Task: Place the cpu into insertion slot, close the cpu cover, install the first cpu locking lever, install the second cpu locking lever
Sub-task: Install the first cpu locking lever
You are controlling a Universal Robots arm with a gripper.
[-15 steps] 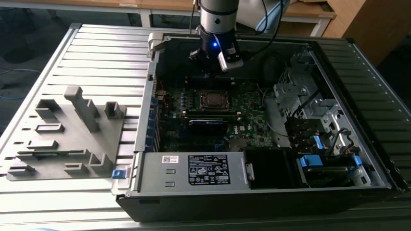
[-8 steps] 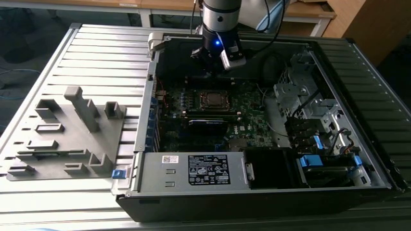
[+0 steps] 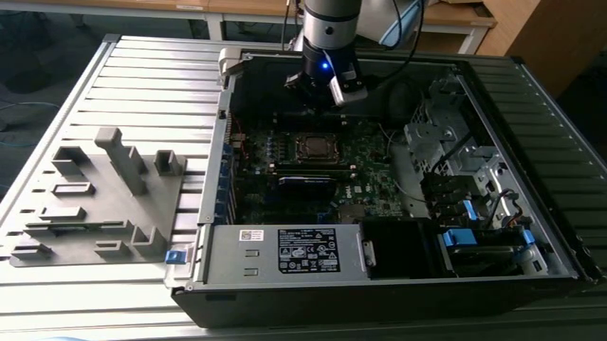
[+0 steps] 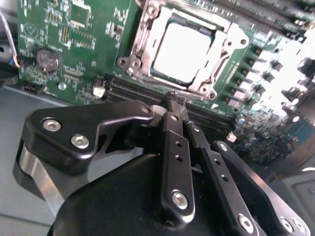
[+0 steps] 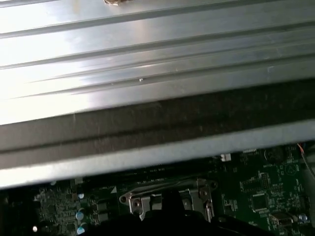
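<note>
Above the motherboard, inside the open computer case [image 3: 218, 177], the claw [image 3: 320, 94] hangs from the arm with its two black fingers [image 4: 174, 147] pressed together and nothing between them. In the second wrist view the fingertips [image 4: 176, 104] sit just short of the socket, near its edge but apart from it.

Beyond the tips lies the cpu [image 4: 186, 46]: a flat square chip with a pale, dull silver top that glares almost white under the light. It rests in the insertion slot, framed by the cpu cover [image 4: 142, 37], a thin shiny metal plate with a square opening that lies around the chip. In the exterior view the cpu [image 3: 314, 146] shows as a small grey square in the middle of the green motherboard [image 3: 365, 167], just below the claw.

Whether the locking levers are latched cannot be made out. In the first wrist view the ribbed metal table [image 5: 147, 49] and a dark case wall cover most of the scene, and a dark shape hides part of the cpu cover [image 5: 167, 199]. Glare washes out the board's far edge in the second wrist view.
</note>
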